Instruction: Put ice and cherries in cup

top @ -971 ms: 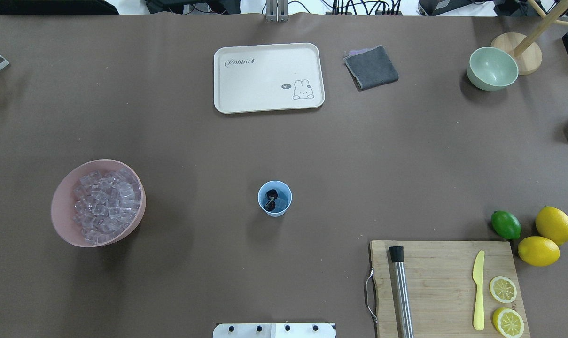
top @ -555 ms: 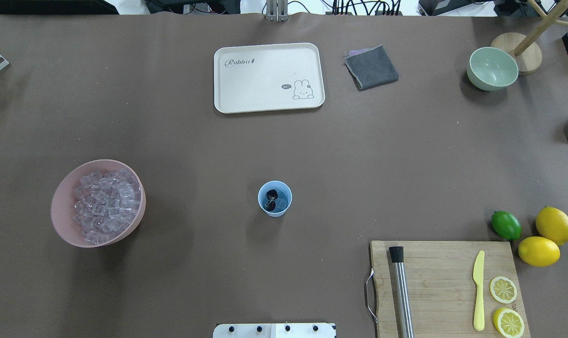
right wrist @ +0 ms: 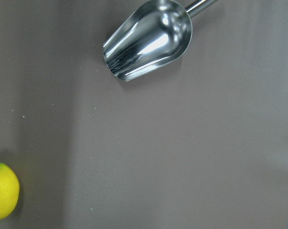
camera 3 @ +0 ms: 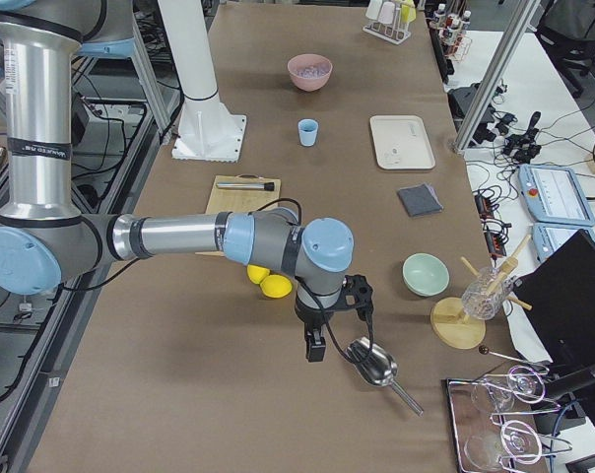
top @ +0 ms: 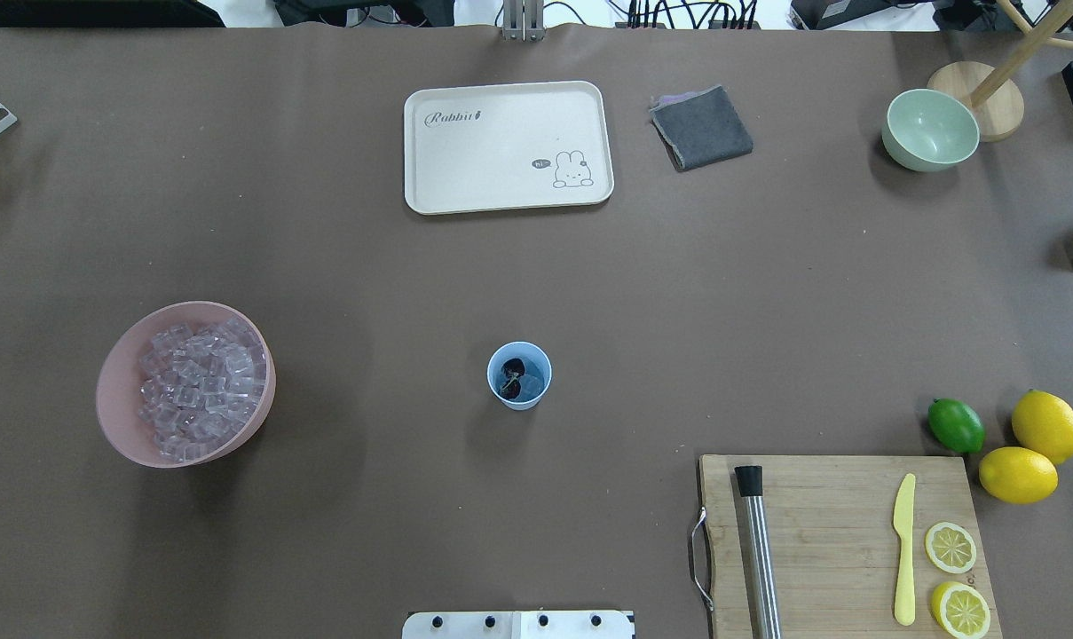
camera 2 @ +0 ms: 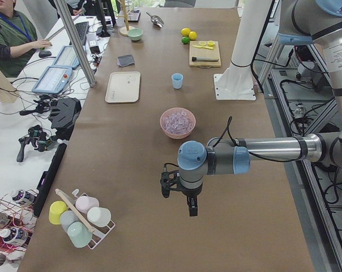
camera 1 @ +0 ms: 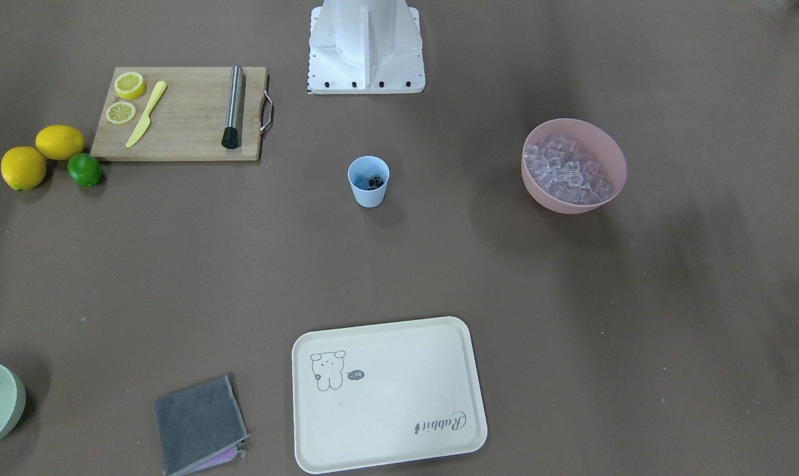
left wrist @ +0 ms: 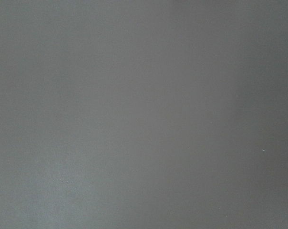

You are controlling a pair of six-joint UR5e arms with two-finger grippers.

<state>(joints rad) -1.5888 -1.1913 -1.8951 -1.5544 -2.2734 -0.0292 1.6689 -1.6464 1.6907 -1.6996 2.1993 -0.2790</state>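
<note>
The light blue cup (top: 519,399) stands upright mid-table, also in the front view (camera 1: 369,193). The dark cherries (top: 513,366) lie inside it beside a clear ice cube (top: 531,385). Many more ice cubes (top: 201,380) fill the pink bowl (top: 119,390) on the left. Neither gripper shows in the overhead or front view. My left gripper (camera 2: 179,199) hangs over bare table far past the pink bowl. My right gripper (camera 3: 322,340) hangs next to a metal scoop (camera 3: 374,363). I cannot tell whether either is open or shut.
A cream tray (top: 508,146), grey cloth (top: 701,127) and pale green bowl (top: 930,130) lie at the far side. A cutting board (top: 842,541) holds a muddler, yellow knife and lemon slices. A lime (top: 956,424) and lemons (top: 1046,424) sit beside it.
A dark part at the overhead view's far right edge has drawn out of view since a second ago. The cup, bowls and other things have not moved.
</note>
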